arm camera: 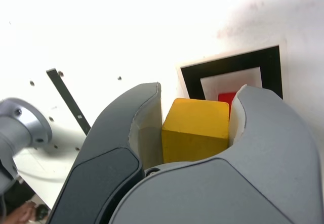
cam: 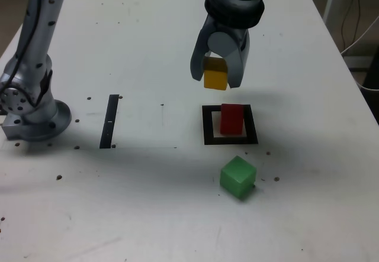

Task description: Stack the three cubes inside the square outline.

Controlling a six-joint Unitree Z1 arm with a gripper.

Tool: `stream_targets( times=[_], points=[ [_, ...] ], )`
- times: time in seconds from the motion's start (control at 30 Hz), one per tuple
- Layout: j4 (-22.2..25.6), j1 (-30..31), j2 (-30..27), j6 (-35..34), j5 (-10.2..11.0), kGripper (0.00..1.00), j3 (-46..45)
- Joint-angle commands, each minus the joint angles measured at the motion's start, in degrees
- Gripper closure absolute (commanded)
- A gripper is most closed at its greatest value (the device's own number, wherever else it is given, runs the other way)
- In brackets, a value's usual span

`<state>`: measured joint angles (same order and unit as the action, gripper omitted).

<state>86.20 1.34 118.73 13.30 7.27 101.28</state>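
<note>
If lowered without first lining up, could well end in a poor landing. Holds the yellow cube (cam: pixel 215 74) pinched between both fingers of the gripper (cam: pixel 217 82), up off the table (cam: pixel 160 43), with daylight under it. Must next, by the look of things, carry it over the red cube (cam: pixel 231 120), standing inside the square outline (cam: pixel 209 126) but nearer its right border than its left in the exterior view. Could set down with too little overlap, from judging the offset badly at height, and so tip off the edge. Could also press too hard by descending too far, and shove the red cube across the right border. Might clip its top with a fingertip on the way in, from coming in low or sideways. Might drag the yellow cube askew on letting go, by spreading unevenly or pulling away too soon. Needs care later with the green cube (cam: pixel 238 177), lying near, outside the outline and turned at an angle in the exterior view: could pinch across its corners and twist in the grip, for want of turning the wrist to match.
</note>
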Motion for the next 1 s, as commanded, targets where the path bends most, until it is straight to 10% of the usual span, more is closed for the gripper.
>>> stream_targets(
  times=[0.0,0.97],
  points=[
    [0.54,0.64,-0.18,-1.35,-0.36,0.67,0.44],
    [1.09,3.78,4.73,-9.13,-4.18,0.67,4.15]
  ],
)
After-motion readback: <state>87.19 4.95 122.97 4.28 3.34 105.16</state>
